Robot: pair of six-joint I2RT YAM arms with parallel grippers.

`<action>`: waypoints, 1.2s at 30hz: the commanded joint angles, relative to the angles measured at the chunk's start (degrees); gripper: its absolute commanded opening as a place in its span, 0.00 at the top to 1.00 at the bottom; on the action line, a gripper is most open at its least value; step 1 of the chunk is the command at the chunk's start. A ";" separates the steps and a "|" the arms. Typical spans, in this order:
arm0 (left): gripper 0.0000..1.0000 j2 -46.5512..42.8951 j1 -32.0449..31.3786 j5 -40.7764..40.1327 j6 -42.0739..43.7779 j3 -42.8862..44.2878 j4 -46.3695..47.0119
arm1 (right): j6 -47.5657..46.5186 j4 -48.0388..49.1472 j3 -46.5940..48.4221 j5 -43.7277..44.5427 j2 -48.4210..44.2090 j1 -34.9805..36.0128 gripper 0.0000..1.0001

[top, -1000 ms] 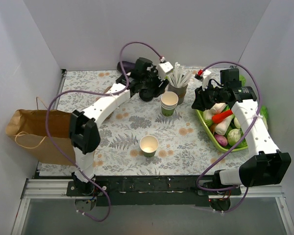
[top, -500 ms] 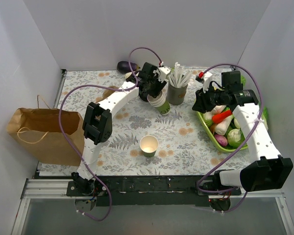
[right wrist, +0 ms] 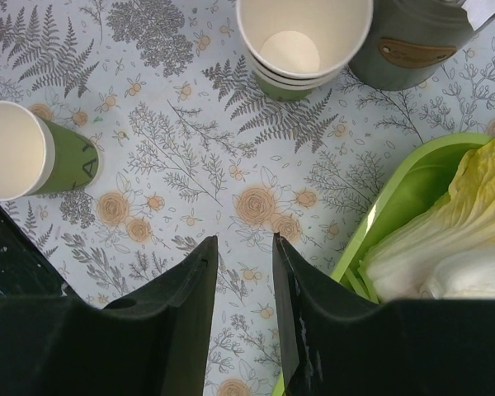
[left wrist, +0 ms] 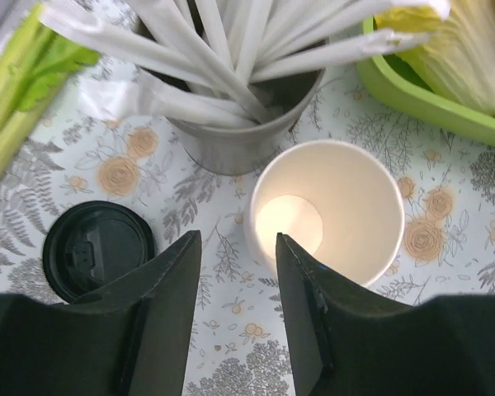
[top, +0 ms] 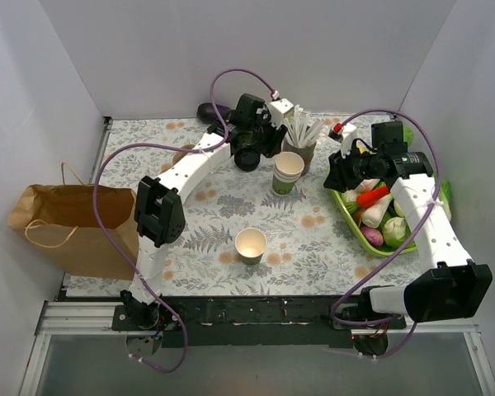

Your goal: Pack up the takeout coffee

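Observation:
No cup with a lid on it shows in any view. One lidless cream-and-green cup (top: 251, 244) stands alone near the table's front middle, and it shows at the left of the right wrist view (right wrist: 16, 150). A loose black lid (left wrist: 97, 250) lies on the table left of a stack of lidless cups (left wrist: 326, 210), which also shows from above (top: 285, 172). My left gripper (left wrist: 237, 239) is open and empty, hovering between the lid and the stack (top: 262, 147). My right gripper (right wrist: 245, 243) is open and empty above the table beside the green tray (top: 337, 175).
A grey holder of wrapped straws (top: 299, 148) stands behind the cup stack. A green tray (top: 352, 221) of vegetables sits at the right. A brown paper bag (top: 66, 227) lies at the left edge. Celery (left wrist: 16, 91) lies at the back.
Half a second ago my left gripper was low over the cup stack, which leaned left. The gripper has since drawn back and the stack stands upright. The right arm has barely moved.

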 commanded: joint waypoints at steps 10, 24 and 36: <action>0.67 -0.82 2.96 -5.75 1.05 4.15 0.29 | -0.29 1.56 0.70 0.33 0.30 -0.06 0.59; 0.69 8.59 5.17 -4.52 1.49 7.05 -0.41 | -0.12 0.60 -0.54 0.86 -0.32 -0.06 0.59; 0.67 13.51 5.25 -4.96 1.67 8.63 -0.23 | -1.00 -1.08 -0.27 1.04 0.56 -0.15 0.59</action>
